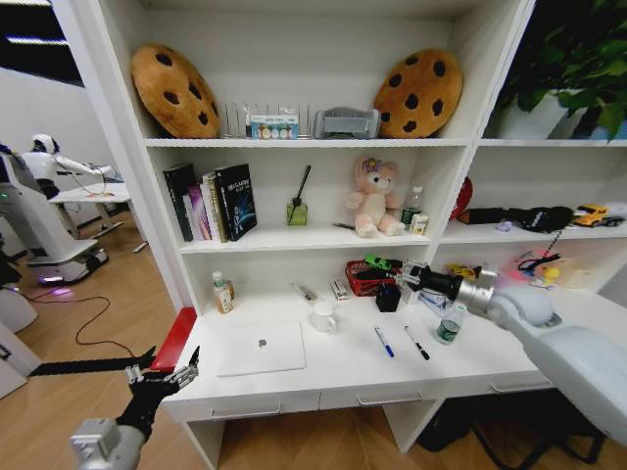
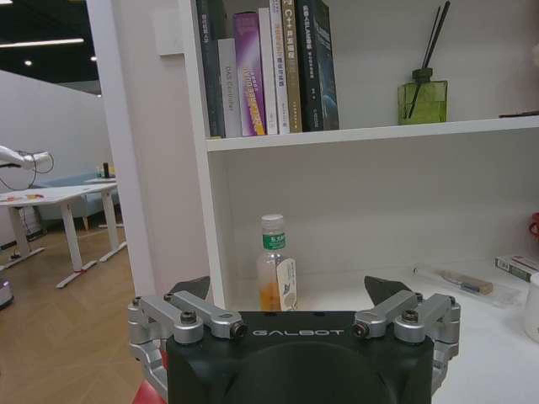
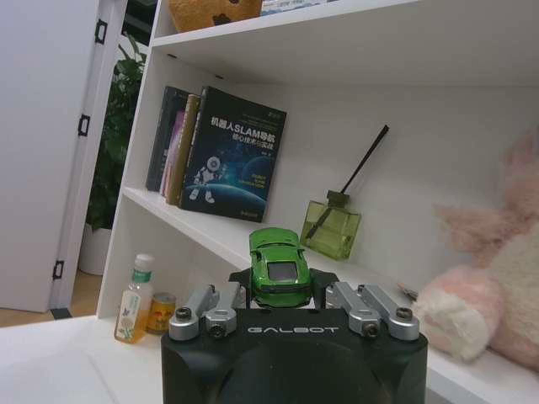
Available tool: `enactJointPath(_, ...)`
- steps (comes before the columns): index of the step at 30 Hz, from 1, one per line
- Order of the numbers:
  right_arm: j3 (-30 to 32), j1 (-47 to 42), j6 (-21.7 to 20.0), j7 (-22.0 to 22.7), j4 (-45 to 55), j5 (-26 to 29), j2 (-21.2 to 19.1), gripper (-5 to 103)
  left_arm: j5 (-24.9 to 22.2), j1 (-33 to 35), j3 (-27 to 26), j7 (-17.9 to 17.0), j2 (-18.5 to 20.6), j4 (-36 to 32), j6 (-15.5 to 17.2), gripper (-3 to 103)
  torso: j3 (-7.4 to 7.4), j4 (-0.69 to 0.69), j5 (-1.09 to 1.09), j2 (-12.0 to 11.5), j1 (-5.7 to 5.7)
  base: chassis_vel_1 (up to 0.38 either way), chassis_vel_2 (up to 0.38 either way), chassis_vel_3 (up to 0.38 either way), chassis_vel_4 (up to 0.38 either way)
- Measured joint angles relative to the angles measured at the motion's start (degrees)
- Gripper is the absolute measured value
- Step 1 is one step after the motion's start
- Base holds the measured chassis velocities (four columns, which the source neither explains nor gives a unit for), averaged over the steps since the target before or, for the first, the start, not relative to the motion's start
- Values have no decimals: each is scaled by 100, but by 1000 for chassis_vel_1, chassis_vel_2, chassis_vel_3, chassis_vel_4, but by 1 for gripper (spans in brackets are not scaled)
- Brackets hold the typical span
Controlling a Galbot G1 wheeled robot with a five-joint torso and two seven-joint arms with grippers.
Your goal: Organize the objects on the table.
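The plush rabbit (image 3: 497, 286) is cut off at the wrist view's edge.

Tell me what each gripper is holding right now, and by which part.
Right gripper clamps a green toy car by its sides, above the table. Left gripper is open, holding nothing.

We see a white table (image 1: 333, 377) joined to white shelves (image 1: 294, 238). On it lies a silver laptop (image 1: 261, 349) with a small dark logo in the middle. To the right of the laptop stands a white mug (image 1: 323, 316), and further right lie a blue-capped pen (image 1: 383, 341) and a black pen (image 1: 416, 343). Behind the laptop, to the left, is a bottle (image 2: 275, 274) with orange liquid, a white cap and a green band. The right gripper (image 3: 282, 295) is black with silver links and holds a bright green toy car (image 3: 277, 266) with dark windows. Behind the mug we see a red mesh basket (image 1: 364, 279). On the shelves there are two brown cookie cushions (image 1: 174, 90) with dark spots, a pink plush toy (image 1: 373, 197) and a green glass diffuser (image 2: 422, 101).
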Motion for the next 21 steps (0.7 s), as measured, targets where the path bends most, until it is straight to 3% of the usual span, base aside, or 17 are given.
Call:
enactJointPath(1, -779, 979, -84, 26, -352, 99, 225, 36, 0, 0, 0, 2, 0, -1, -1, 100, 1, 1, 0, 0, 1, 0, 0, 0, 0)
enactJointPath(3, -1723, 2041, -151, -11, -928, 140, 786, 36, 0, 1, 0, -4, 0, 1, 0, 100, 0, 1, -4, 0, 0, 0, 0, 0, 0)
enactJointPath(4, -1723, 2041, -151, -11, -928, 140, 786, 36, 0, 1, 0, -4, 0, 1, 0, 100, 0, 1, -4, 0, 0, 0, 0, 0, 0)
enactJointPath(5, -2182, 2532, -190, -83, -1427, 155, 1227, 36, 0, 0, 0, 1, 0, 0, -1, 100, 1, 8, -2, -1, 1, 0, 0, 0, 0)
enactJointPath(6, -2421, 2778, -210, -119, -1762, 156, 1514, 36, 0, 1, 0, 1, 1, 0, -1, 100, 1, 2, -1, -1, 1, 0, 0, 0, 0)
enactJointPath(9, -2686, 3087, -233, -187, -2230, 166, 1871, 36, 0, 1, 0, 2, 0, 0, -1, 100, 2, 8, 0, -2, 2, 0, 0, 0, 0)
enactJointPath(11, -3011, 3554, -300, -335, -3066, 153, 2334, 36, 0, 1, -1, -2, 0, 0, -1, 100, 1, 3, -4, -1, 2, 0, 0, 0, 0)
enactJointPath(13, -3109, 3685, -308, -428, -3337, 143, 2481, 36, 0, 0, 0, 1, 0, 0, -1, 100, 1, 2, -3, -1, 3, 0, 0, 0, 0)
enactJointPath(16, -3480, 4117, -318, -782, -4445, 54, 3022, 36, 0, 1, 0, 3, 0, 0, -1, 100, 1, -2, -2, -1, 2, 0, 0, 0, 0)
enactJointPath(21, -3823, 4308, -326, -968, -4976, -80, 3413, 36, 0, 1, 0, 1, 0, -1, -1, 100, 1, -1, -1, -1, 1, 0, 0, 0, 0)
